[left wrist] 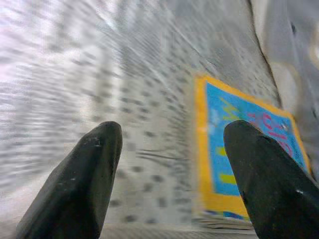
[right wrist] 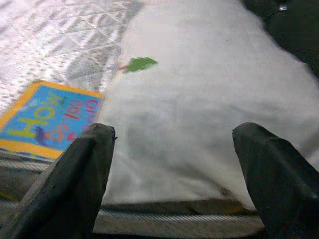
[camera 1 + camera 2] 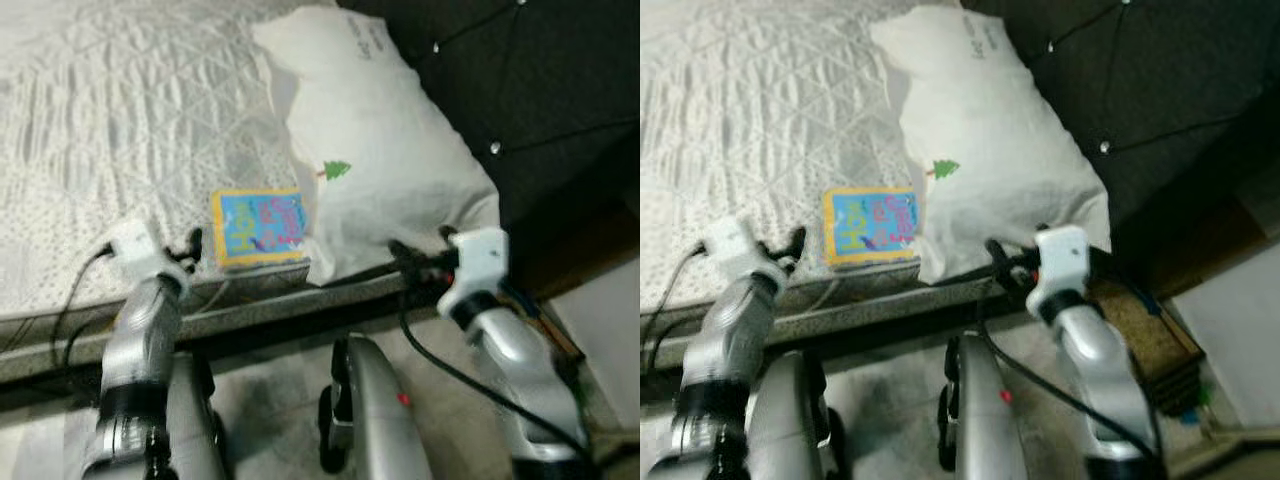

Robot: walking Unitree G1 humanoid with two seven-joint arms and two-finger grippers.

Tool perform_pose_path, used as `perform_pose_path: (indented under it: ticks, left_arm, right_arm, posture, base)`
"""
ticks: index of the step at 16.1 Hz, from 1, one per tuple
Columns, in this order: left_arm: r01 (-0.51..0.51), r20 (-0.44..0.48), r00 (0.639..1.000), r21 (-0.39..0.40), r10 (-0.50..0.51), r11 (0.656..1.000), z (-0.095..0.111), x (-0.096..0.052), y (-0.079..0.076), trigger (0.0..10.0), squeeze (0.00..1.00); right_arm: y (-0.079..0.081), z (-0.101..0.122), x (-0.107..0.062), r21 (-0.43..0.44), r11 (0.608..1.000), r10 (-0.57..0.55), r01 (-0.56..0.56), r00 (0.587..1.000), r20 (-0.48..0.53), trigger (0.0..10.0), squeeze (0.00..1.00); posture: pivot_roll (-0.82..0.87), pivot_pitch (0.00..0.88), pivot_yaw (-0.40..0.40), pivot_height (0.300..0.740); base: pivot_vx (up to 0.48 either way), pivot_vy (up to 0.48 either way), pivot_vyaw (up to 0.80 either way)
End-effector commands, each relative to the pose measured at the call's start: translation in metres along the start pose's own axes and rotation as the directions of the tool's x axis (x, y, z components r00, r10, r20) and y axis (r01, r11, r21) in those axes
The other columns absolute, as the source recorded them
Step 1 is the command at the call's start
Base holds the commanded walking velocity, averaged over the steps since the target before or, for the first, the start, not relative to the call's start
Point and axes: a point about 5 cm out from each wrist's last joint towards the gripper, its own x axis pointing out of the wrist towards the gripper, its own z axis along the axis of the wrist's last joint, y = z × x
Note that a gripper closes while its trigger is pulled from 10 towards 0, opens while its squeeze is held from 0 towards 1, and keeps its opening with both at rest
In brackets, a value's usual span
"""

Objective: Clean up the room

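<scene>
A big bed with a pale grey quilted cover (image 3: pixel 120 110) takes up most of what the robot sees. Behind it stands a dark padded headboard with shiny studs (image 3: pixel 540 90).

A large white pillow with a little green tree printed on it (image 3: pixel 380 150) lies at the head end of the bed, leaning up by the headboard. Its low corner comes right down to the edge of the bed.

A flat book with a blue cover, a yellow border and colourful letters (image 3: pixel 258 228) lies on the quilt near the bed's edge. It is just beside the pillow and seems to touch it.

The left pincer (image 1: pixel 169 164) is over the quilt at the bed's edge. Its two black fingers (image 1: pixel 79 179) are wide apart and hold nothing. The book lies just ahead of it, off to one side.

The right pincer (image 2: pixel 174 174) is at the bed's edge, pointing at the low part of the pillow. Its fingers (image 2: pixel 75 184) are also spread wide and hold nothing.

By the wall, beside the bed, stands a brown woven box (image 3: pixel 1145 335).
</scene>
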Motion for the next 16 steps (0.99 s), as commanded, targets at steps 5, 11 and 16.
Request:
perform_pose_path:
  ticks: [5, 11, 16]
  left_arm:
    - [-0.053, 0.158, 0.987, 0.314, 0.003, 0.948, 0.016, -0.057, 0.022, 10.0, 1.00]
    - [-0.042, 0.203, 0.978, 0.433, -0.051, 0.900, 0.015, -0.074, 0.007, 10.0, 0.00]
    - [-0.002, 0.189, 0.978, 0.435, -0.089, 0.900, 0.010, -0.076, -0.013, 10.0, 0.00]
  right_arm:
    - [0.022, 0.000, 0.035, 0.108, 0.994, 0.019, -0.025, 0.998, 0.062, 10.0, 0.00]
    - [0.019, 0.000, 0.048, 0.133, 0.991, -0.011, -0.002, 0.995, 0.098, 10.0, 0.00]
    - [0.018, -0.005, 0.051, 0.125, 0.992, -0.017, 0.004, 0.994, 0.103, 10.0, 0.00]
  posture:
    - [0.18, 0.114, -0.117, 0.575]
    - [0.20, 0.096, -0.117, 0.589]
    - [0.20, 0.094, -0.123, 0.652]
  base:
    - [0.000, 0.000, 0.00]
    - [0.000, 0.000, 0.00]
    - [0.000, 0.000, 0.00]
